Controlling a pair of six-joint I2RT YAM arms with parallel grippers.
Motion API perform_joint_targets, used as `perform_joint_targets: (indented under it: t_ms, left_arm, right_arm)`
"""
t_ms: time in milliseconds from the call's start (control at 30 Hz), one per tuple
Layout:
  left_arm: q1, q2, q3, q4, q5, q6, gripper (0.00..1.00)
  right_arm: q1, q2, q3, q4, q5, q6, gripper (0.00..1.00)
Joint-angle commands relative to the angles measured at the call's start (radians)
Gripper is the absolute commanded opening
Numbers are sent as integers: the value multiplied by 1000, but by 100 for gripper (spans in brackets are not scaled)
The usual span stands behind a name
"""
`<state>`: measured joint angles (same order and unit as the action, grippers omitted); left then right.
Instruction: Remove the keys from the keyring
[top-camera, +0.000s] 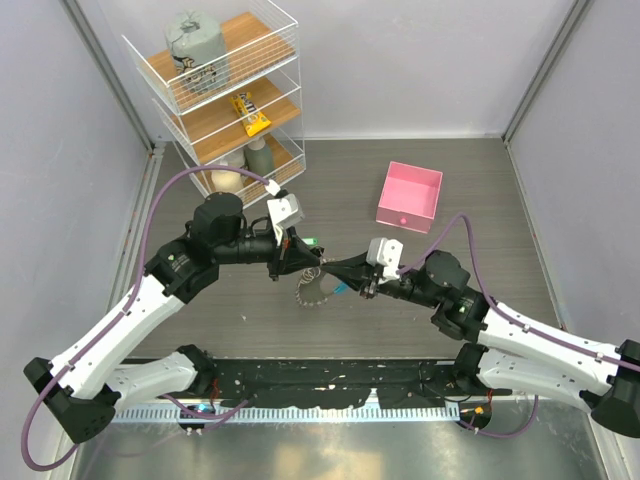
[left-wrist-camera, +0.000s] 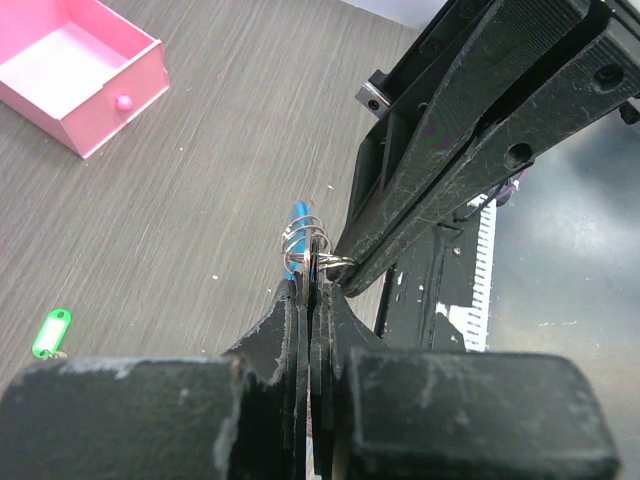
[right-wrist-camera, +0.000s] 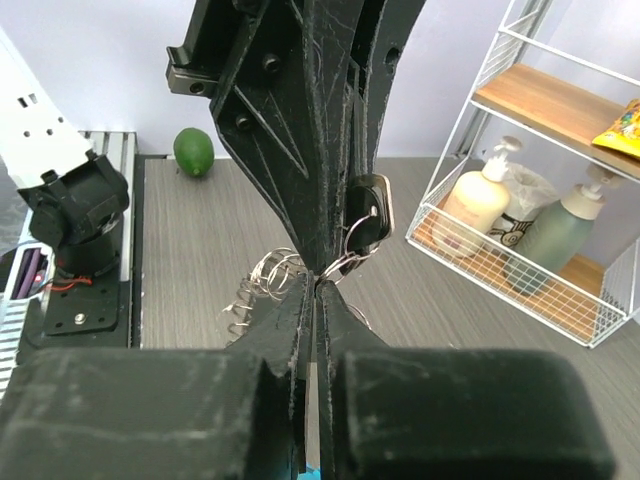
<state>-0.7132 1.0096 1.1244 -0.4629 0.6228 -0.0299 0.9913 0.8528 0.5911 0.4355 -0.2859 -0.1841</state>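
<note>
The keyring (top-camera: 304, 291) is held over the middle of the bench (top-camera: 240, 335), right where my two hands meet. A coiled cord loops off it toward my bases. The blue band (top-camera: 341, 288) curves out on the right-arm side, and the black tag (right-wrist-camera: 372, 215) hangs just beside the left fingertips. Whether the bunch rests on the bench or hangs just off it, I cannot tell.

My left hand (left-wrist-camera: 312, 275) is pinched nearly shut, with a thin wire loop of the ring showing right at its tips, so I judge it has the ring itself. My right hand (right-wrist-camera: 318, 290) is also pressed shut, tip to tip against the left. Whether it grips ring wire or a key head is hidden between the pads.

Both hands are equally near, since the ring lies directly at their fingertips. They come at it from opposite sides: the left arm reaches in from the left and tilts down, and the right arm stretches in low from the right. The line between the hands runs roughly across the bench, and the cord hangs off it toward me. The next move depends on pulling apart along that line.

The pink box (top-camera: 410, 195) stands well apart on the far right.
</note>
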Motion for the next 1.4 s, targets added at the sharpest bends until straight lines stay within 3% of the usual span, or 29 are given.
perform_joint_targets:
  t_ms: [0, 267, 533, 800, 1367]
  left_arm:
    - [-2, -23, 3, 63, 29, -2, 0]
    - [-2, -25, 8, 44, 43, 22, 0]
    - [-2, -49, 20, -29, -66, 93, 0]
    - [-3, -40, 25, -57, -78, 111, 0]
    - [-61, 46, 63, -117, -158, 166, 0]
  right_arm:
    - [0, 8, 130, -154, -59, 6, 5]
    - [-16, 101, 306, -395, -119, 54, 5]
    - [-75, 141, 394, -567, -200, 121, 6]
    - [-141, 186, 404, -618, -242, 146, 5]
    - [-164, 351, 564, -758, -343, 149, 5]
